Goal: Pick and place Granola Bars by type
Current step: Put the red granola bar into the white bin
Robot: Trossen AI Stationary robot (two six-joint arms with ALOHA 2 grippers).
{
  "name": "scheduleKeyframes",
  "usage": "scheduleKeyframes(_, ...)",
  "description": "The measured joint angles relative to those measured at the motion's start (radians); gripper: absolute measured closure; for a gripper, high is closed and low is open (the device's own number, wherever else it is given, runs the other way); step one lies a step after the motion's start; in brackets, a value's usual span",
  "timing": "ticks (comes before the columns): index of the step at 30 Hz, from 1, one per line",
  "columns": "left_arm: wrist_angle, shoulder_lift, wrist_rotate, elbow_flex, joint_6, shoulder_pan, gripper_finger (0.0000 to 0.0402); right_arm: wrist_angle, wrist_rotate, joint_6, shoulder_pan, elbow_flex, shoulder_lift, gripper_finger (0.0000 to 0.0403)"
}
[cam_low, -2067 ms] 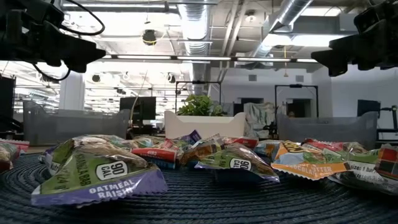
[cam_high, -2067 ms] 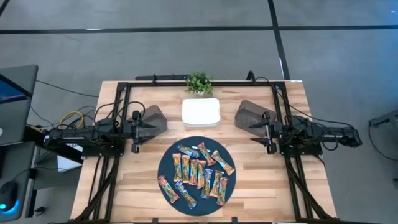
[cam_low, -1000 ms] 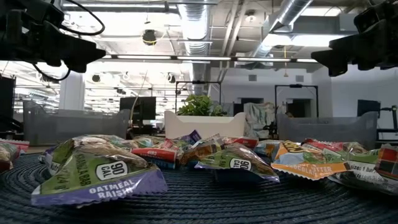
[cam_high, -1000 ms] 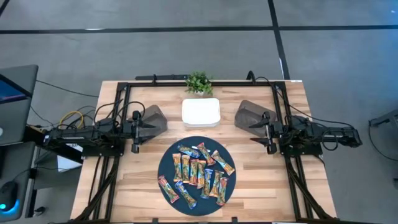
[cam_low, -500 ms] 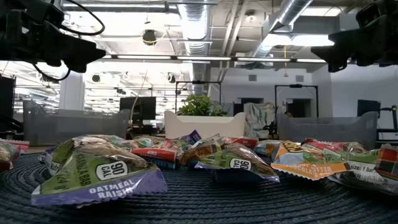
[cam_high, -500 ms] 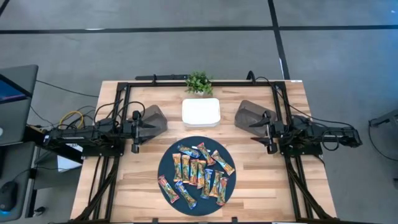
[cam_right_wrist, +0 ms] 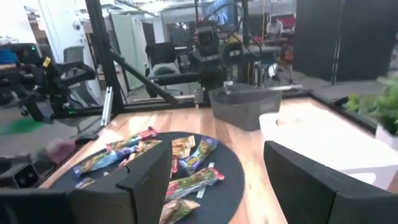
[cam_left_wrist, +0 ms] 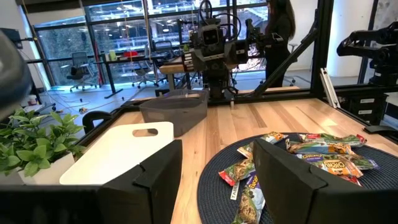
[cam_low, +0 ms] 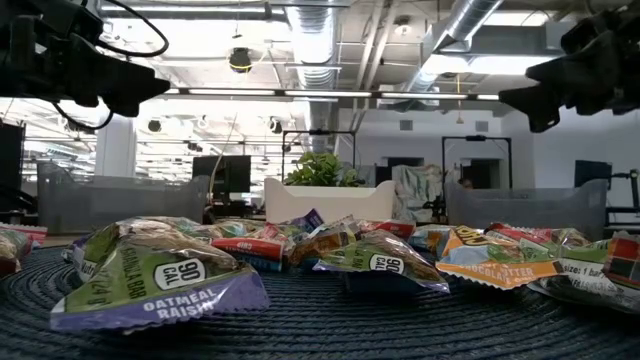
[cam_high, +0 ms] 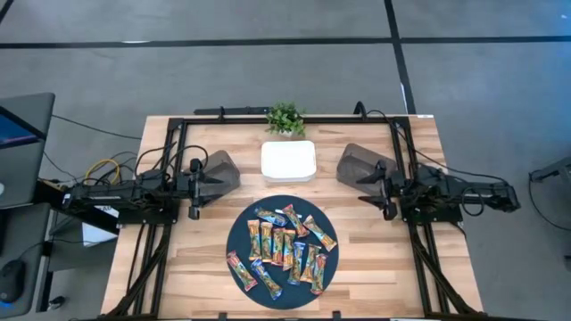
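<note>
About a dozen granola bars (cam_high: 284, 247) in shiny orange, blue, red and green wrappers lie flat in a loose heap on a dark round woven mat (cam_high: 239, 234) at the table's near middle. They also show in the low view (cam_low: 160, 275), the left wrist view (cam_left_wrist: 292, 155) and the right wrist view (cam_right_wrist: 180, 162). My left gripper (cam_high: 194, 190) hovers open left of the mat, above the table; its own view shows the gap between its fingers (cam_left_wrist: 217, 180). My right gripper (cam_high: 384, 190) hovers open right of the mat (cam_right_wrist: 227, 180). Both are empty.
A white square container (cam_high: 288, 161) stands behind the mat, with a small green plant (cam_high: 285, 118) at the far edge. A grey bin stands at each side: the left bin (cam_high: 220, 169) and the right bin (cam_high: 359, 165). A black frame (cam_high: 294, 119) borders the table.
My right gripper has barely moved, staying open and empty. The bars have not moved.
</note>
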Motion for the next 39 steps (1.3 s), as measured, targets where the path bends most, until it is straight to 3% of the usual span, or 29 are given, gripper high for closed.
scheduleKeyframes(8, 0.0, 0.0, 0.002, 0.0, 0.0, 0.0, 0.0209, 0.008, 0.001, -0.096, -0.002, 0.0, 0.017, 0.0154)
scheduleKeyframes(14, 0.0, 0.0, 0.002, 0.0, 0.0, 0.0, 0.0209, 0.031, 0.0, -0.043, 0.001, 0.0, 0.017, 0.0154)
scheduleKeyframes(23, 0.0, 0.0, 0.002, 0.0, -0.061, 0.0, 0.0209, 0.097, 0.004, -0.228, -0.003, 0.0, 0.016, 0.0154)
scheduleKeyframes(39, 0.001, 0.0, 0.003, 0.0, -0.036, 0.0, 0.0209, 0.25, 0.001, -0.266, -0.002, 0.0, 0.017, 0.0154)
